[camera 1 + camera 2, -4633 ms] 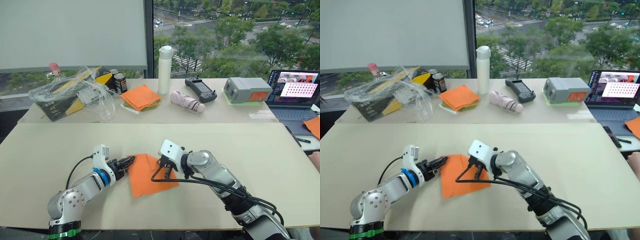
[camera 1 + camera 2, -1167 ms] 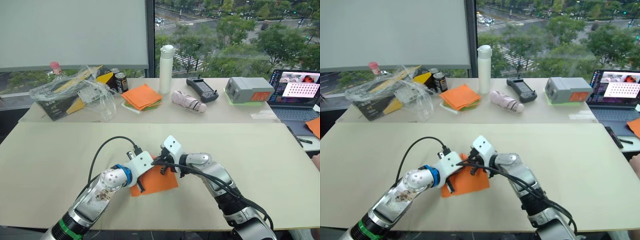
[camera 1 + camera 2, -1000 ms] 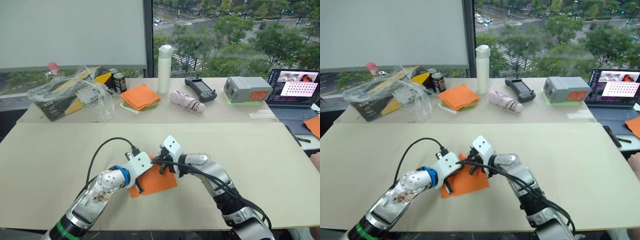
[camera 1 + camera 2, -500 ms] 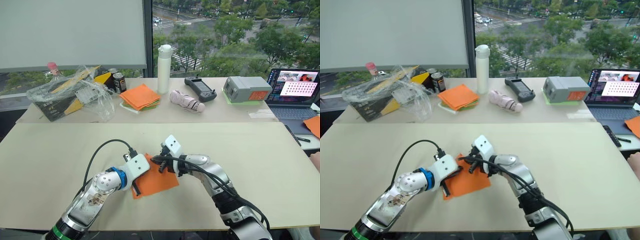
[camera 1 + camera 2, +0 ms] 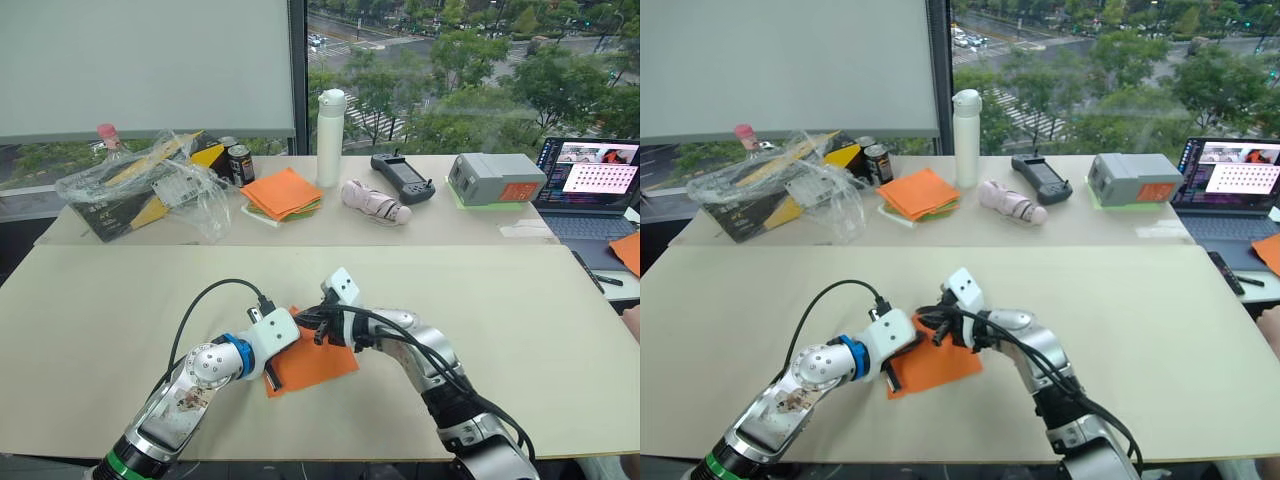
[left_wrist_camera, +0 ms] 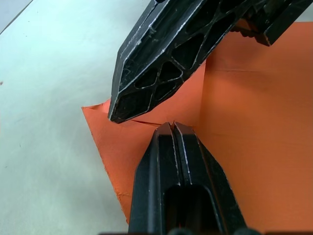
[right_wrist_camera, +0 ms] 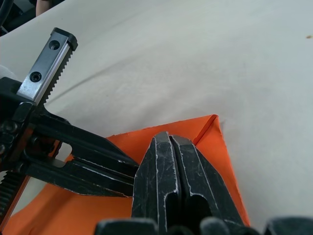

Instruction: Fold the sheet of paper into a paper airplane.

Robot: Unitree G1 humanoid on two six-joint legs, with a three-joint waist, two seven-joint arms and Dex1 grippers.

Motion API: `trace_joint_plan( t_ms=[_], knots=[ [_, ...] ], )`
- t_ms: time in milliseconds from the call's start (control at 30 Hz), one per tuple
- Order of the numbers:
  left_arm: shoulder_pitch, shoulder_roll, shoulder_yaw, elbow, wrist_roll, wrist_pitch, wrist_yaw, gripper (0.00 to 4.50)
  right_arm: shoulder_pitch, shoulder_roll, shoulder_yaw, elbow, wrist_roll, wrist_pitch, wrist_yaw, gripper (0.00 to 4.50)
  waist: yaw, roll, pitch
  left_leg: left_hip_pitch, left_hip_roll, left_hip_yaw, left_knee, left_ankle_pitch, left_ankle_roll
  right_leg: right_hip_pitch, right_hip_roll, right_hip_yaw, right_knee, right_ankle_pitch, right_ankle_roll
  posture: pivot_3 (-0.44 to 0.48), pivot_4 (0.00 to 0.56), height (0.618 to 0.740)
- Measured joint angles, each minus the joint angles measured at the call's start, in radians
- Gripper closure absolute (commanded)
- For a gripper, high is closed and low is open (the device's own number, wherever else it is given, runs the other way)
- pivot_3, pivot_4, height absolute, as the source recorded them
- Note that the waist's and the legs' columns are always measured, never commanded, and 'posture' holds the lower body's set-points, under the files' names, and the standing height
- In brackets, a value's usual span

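1. Sheet of paper (image 5: 318,362) lies partly folded on the near table (image 5: 520,330)
2. Left gripper (image 6: 172,125) presses on it, fingers closed together
3. Right gripper (image 7: 168,137), fingers also closed, presses beside it near the folded corner

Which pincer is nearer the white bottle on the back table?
The right pincer, though not by much. It sits over the sheet of paper's far corner, nearly in line with the white bottle; the left pincer lies nearer the robot.
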Motion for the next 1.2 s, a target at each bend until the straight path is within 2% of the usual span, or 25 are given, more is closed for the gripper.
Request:
trace_joint_plan(
  t_ms=[400,500,567,900,1200],
  knots=[
    [0.011,-0.009,0.018,0.004,-0.001,-0.002,-0.003,4.47,-0.025,0.014,0.044,0.099,-0.047,-0.086,0.001,4.50,-0.001,0.000,0.000,0.001,0.000,0.000,0.000,0.000,0.000,0.000,0.000,0.000,0.002,0.000,0.000,0.000,0.150,0.740],
    [0.016,-0.016,0.031,0.003,-0.009,0.005,-0.005,3.74,-0.026,0.013,0.046,0.102,-0.053,-0.095,-0.001,4.50,-0.002,0.000,0.000,0.001,0.000,0.000,0.000,0.000,0.000,0.000,0.000,0.000,0.002,0.000,0.000,0.000,0.150,0.740],
    [0.018,-0.016,0.039,0.001,-0.008,0.005,-0.004,3.08,-0.029,0.008,0.046,0.103,-0.056,-0.098,-0.001,4.50,-0.001,0.000,0.000,0.001,0.000,0.000,0.000,0.000,0.000,0.000,0.000,0.000,0.002,0.000,0.000,0.000,0.150,0.740],
    [0.018,-0.016,0.060,-0.008,-0.020,0.031,-0.026,3.08,-0.029,0.003,0.050,0.102,-0.061,-0.099,0.002,4.50,-0.002,0.000,0.000,0.001,0.000,0.000,0.000,0.000,0.000,0.000,0.000,0.000,0.002,0.000,0.000,0.000,0.150,0.740],
    [0.029,0.002,0.099,-0.056,-0.108,0.129,-0.088,3.08,-0.028,0.003,0.053,0.102,-0.061,-0.099,0.002,4.50,-0.003,0.000,0.000,0.001,0.000,0.000,0.000,0.000,0.000,-0.001,0.000,0.000,0.002,0.000,0.000,0.000,0.150,0.740]
  ],
)
